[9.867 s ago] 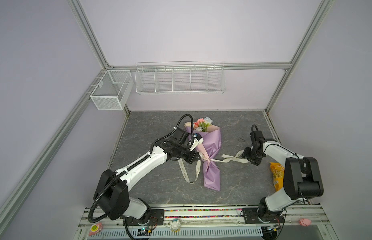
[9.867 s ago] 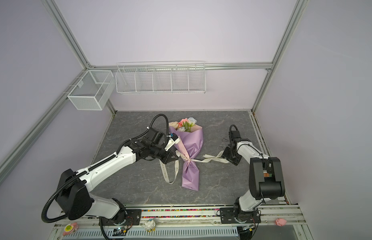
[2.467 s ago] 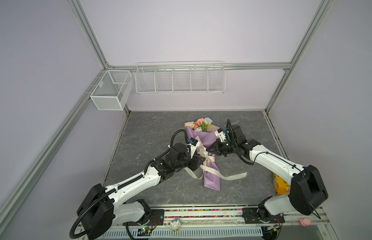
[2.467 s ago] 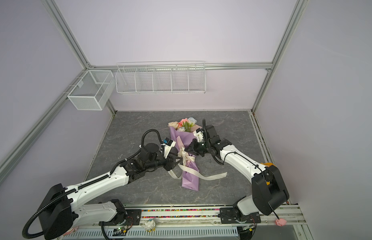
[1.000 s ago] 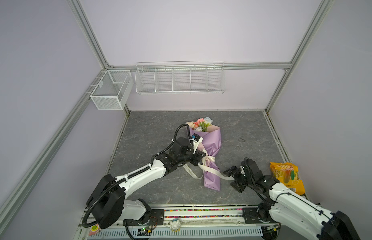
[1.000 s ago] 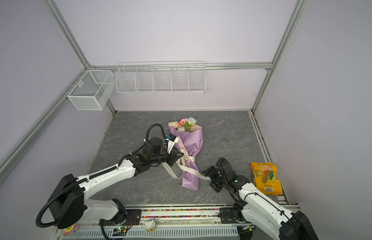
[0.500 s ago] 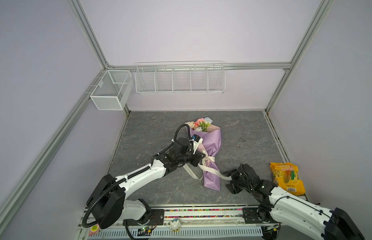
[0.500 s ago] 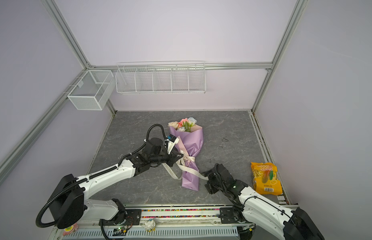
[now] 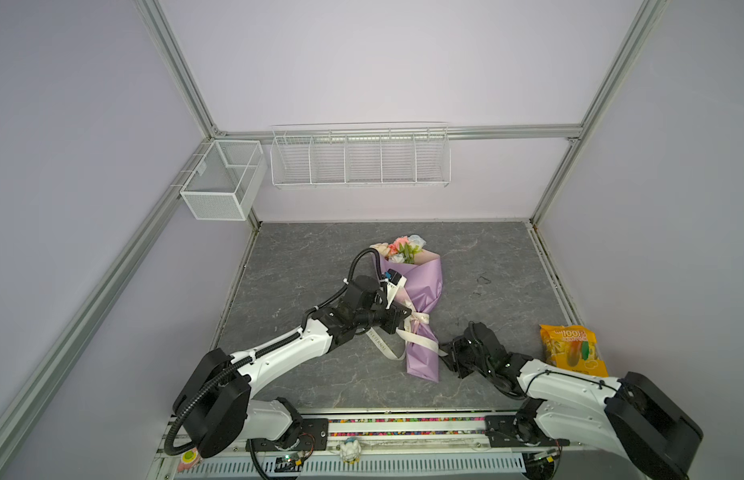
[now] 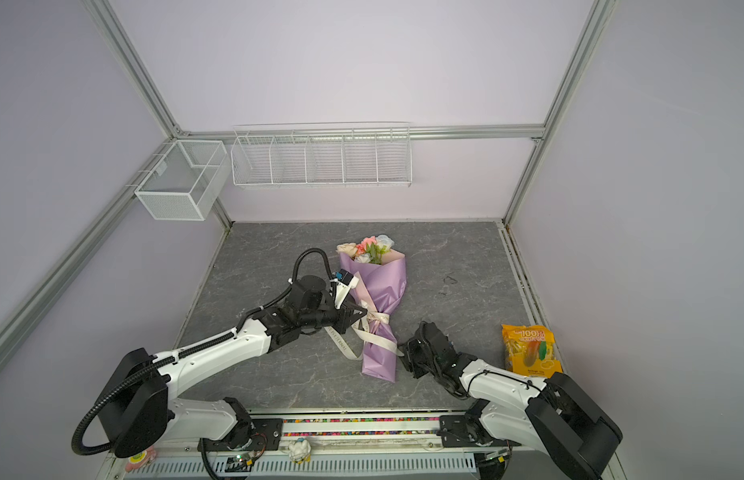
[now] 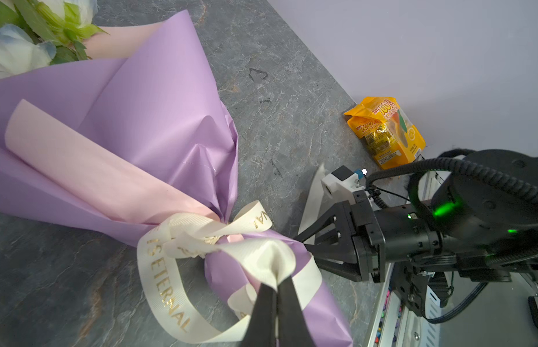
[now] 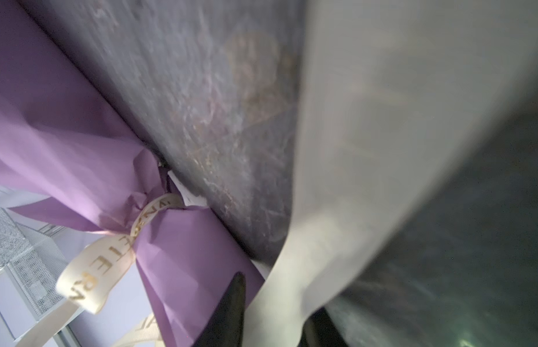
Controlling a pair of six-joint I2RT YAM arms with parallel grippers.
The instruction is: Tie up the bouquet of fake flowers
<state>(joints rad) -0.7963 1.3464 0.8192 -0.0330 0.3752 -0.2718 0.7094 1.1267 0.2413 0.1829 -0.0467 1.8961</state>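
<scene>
Table (image 9: 320,257): grey stone-look top, under both my grippers. Bouquet (image 9: 422,291) lies flat on it in lilac-and-pink paper. The flower heads point away from both hands, and the stem end is just beside my right gripper (image 9: 447,353), on its left. My left gripper (image 11: 276,285) is at the bouquet's narrow waist, coming in from the bouquet's left side, with its fingertips pressed together and pinching a fold of ribbon (image 9: 420,343). Ribbon is cream with gold print and is wrapped round that waist. One loose loop lies on the table under my left gripper, and one tail runs over the paper toward my right gripper. Right gripper is low by the table, with the tail between its fingers (image 12: 234,300). Jaws are close together, but I can't tell if they clamp it because the wrist view is blurred. Snack bag (image 9: 572,351) is orange, flat on the table, well off to my right gripper's right.
</scene>
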